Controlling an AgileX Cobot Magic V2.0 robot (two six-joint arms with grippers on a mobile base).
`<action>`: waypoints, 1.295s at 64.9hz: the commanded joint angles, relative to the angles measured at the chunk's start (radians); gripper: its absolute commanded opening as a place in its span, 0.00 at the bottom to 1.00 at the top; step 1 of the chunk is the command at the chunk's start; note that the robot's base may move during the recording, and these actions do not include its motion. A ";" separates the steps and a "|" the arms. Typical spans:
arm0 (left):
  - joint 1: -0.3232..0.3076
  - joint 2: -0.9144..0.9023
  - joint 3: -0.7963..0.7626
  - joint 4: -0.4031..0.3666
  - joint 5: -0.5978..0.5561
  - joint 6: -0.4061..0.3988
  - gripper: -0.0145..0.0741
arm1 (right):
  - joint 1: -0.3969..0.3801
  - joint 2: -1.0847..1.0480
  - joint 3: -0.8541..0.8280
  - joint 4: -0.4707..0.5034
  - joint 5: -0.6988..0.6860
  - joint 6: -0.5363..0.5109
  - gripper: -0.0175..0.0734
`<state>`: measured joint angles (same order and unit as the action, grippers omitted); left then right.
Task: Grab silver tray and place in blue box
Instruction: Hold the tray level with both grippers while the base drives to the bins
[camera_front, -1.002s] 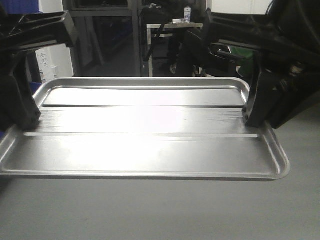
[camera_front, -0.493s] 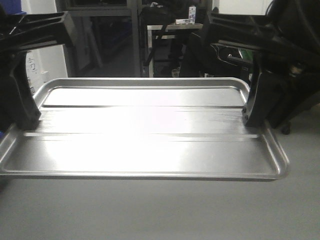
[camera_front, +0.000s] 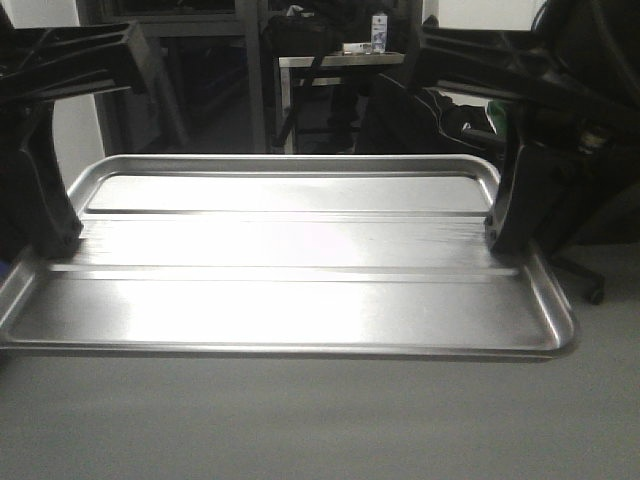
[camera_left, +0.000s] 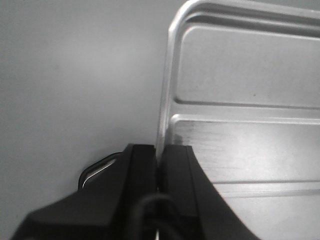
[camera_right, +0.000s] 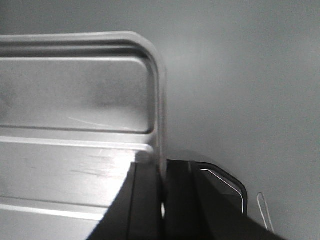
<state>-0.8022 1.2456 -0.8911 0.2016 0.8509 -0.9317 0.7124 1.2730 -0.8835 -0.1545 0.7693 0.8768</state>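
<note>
Left hand (camera_left: 159, 152) and right hand (camera_right: 163, 167) grip the silver tray (camera_front: 300, 310) at its ends; print on small box (camera_front: 378, 27) illegible.

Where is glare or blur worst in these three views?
Front view: blown-out white glare across the middle of the shiny rectangular metal tray, washing out its ridges. Left wrist view: black left gripper dark and soft near the lens. Right wrist view: black right gripper likewise, mild glare beside it.

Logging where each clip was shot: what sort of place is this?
Probably a lab or workshop: beyond the tray, a metal bench at the back, an office-chair caster on bare grey floor.
</note>
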 joint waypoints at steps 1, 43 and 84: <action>-0.003 -0.025 -0.024 0.041 0.002 -0.019 0.05 | -0.002 -0.027 -0.020 -0.043 0.001 -0.002 0.25; -0.003 -0.025 -0.024 0.044 0.002 -0.019 0.05 | -0.002 -0.027 -0.020 -0.043 0.001 -0.002 0.25; -0.003 -0.025 -0.024 0.046 0.002 -0.019 0.05 | -0.002 -0.027 -0.020 -0.043 0.002 -0.002 0.25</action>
<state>-0.8022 1.2456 -0.8911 0.2049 0.8509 -0.9317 0.7124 1.2730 -0.8835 -0.1545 0.7693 0.8768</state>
